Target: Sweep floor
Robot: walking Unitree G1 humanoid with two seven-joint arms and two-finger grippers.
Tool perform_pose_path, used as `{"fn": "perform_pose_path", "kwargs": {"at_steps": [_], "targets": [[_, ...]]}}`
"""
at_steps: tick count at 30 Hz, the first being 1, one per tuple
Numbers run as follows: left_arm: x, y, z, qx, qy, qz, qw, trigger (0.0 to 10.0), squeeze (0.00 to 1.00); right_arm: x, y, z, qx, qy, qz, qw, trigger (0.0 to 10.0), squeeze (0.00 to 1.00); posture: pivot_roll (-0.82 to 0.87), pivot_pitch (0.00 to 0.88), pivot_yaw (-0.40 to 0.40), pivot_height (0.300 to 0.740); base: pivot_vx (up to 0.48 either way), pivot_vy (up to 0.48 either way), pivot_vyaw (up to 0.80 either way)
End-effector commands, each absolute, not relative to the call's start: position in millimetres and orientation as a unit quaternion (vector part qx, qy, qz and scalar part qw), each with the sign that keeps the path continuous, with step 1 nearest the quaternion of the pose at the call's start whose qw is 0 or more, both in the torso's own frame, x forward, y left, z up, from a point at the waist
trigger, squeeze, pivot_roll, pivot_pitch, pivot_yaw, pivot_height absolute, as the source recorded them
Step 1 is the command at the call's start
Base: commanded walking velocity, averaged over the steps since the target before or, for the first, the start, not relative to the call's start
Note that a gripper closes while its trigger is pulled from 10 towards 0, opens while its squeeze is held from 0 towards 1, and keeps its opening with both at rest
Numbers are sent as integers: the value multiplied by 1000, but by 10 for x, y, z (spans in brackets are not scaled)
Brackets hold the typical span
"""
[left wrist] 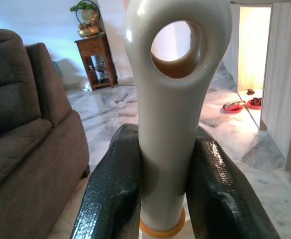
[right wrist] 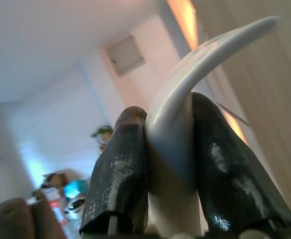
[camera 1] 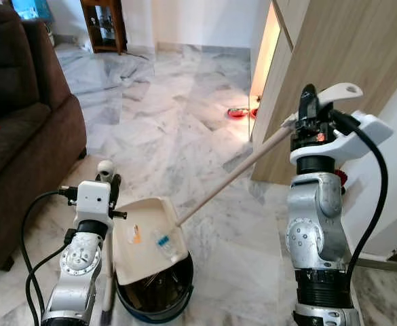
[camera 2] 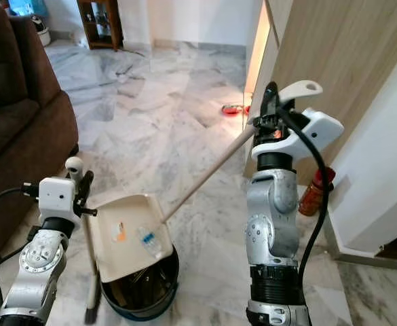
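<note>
Left eye view has my right gripper [camera 1: 311,112] up high near the wooden cabinet [camera 1: 334,61], fingers clamped on the curved white grip end of the dustpan's long handle [camera 1: 239,173]. That pole slants down to the cream dustpan [camera 1: 147,234], which sits tipped over the dark bin [camera 1: 159,292] on the marble floor [camera 1: 178,122]. A couple of bits of litter are on the pan: a small orange scrap [camera 1: 136,235] and a clear bluish wrapper [camera 1: 163,240].

My left gripper [left wrist: 167,184] is low on the left, beside the pan. Left wrist view shows its fingers [left wrist: 113,194] squeezed on a pale broom handle [left wrist: 172,99], the top of which has a hanging hole. The stick runs down next to the bin; can't really make out the bristles.

Brown sofa [camera 1: 22,136] is off to my left, a small wooden stand [camera 1: 104,24] at the far wall, red bowls [camera 1: 237,113] on the floor by the lit doorway, and a red bottle [camera 2: 315,190] just behind my right arm.
</note>
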State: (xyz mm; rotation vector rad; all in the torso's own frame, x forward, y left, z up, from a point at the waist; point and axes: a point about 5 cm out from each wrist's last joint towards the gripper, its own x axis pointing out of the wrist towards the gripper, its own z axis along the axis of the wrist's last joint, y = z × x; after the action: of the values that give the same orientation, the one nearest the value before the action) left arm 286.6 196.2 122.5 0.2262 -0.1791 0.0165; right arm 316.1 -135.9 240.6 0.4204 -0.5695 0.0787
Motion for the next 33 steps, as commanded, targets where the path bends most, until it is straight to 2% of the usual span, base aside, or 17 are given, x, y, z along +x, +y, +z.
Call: {"fn": "perform_pose_path", "kwargs": {"at_steps": [1, 9, 14, 21, 27, 29, 33], "targets": [[2886, 1913, 1349, 112, -121, -3, 986, 10000, 0, 3054, -1292, 2597, 197, -329, 60, 922, 10000, 0, 145, 20, -17, 740, 0, 0, 0], [2888, 1903, 1355, 117, -123, -9, 985, 10000, 0, 2954, -1064, 2656, 181, -346, 91, 916, 10000, 0, 148, 21, -17, 740, 0, 0, 0], [2886, 1912, 1354, 119, -123, -10, 985, 10000, 0, 2818, -832, 2748, 170, -368, 119, 906, 10000, 0, 147, 22, -16, 740, 0, 0, 0], [2885, 1900, 1356, 121, -125, -14, 985, 10000, 0, 2737, -684, 2774, 184, -374, 138, 898, 10000, 0, 149, 23, -16, 740, 0, 0, 0], [2880, 1901, 1359, 123, -125, -16, 984, 10000, 0, 2648, -587, 2853, 142, -404, 146, 892, 10000, 0, 148, 25, -16, 740, 0, 0, 0], [2878, 1896, 1355, 123, -125, -17, 984, 10000, 0, 2581, -529, 2919, 101, -433, 156, 882, 10000, 0, 147, 26, -17, 740, 0, 0, 0], [2877, 1894, 1355, 123, -125, -18, 984, 10000, 0, 2556, -501, 2939, 99, -439, 160, 879, 10000, 0, 148, 26, -17, 740, 0, 0, 0]]}}
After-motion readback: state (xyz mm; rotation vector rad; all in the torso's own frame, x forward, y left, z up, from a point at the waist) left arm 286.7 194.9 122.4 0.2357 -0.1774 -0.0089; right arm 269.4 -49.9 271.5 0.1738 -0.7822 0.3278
